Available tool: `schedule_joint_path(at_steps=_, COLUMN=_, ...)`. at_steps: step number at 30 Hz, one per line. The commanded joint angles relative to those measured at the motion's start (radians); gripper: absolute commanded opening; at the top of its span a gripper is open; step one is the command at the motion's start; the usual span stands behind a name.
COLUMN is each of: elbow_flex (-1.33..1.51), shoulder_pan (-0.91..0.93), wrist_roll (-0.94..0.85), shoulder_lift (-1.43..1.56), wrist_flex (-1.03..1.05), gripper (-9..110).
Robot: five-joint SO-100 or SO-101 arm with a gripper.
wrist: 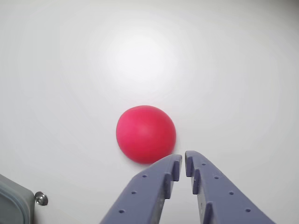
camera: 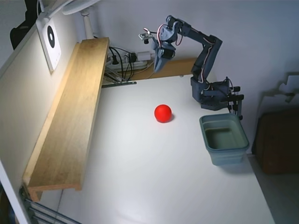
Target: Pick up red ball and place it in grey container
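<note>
Resting ungrasped on the tabletop (camera: 140, 177), red ball (camera: 163, 113) is approached by nearly-closed, empty end effector (wrist: 182, 163); pick & drop into grey container (camera: 224, 138) remain.

The arm rises from its base, bends at the elbow and reaches out with the wrist folded so the gripper (camera: 160, 65) points downward, held high in the air. In the wrist view the gripper (wrist: 182, 161) grasps nothing, its two fingertips nearly together with only a narrow slit between them.
</note>
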Motion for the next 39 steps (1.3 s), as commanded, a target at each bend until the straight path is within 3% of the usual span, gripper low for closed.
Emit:
schedule_joint_path(at_steps=1, elbow_flex=-0.032, shoulder_pan=0.003, wrist_roll=0.003, shoulder_lift=0.032, wrist_flex=0.006, gripper=38)
schedule_joint_path(at_steps=17, elbow_flex=-0.014, shoulder_pan=0.003, wrist_roll=0.003, shoulder_lift=0.040, wrist_flex=0.006, gripper=38)
schedule_joint_path(at_steps=39, elbow_flex=0.408, shoulder_pan=0.003, wrist_roll=0.003, shoulder_lift=0.213, wrist_flex=-0.193, gripper=38)
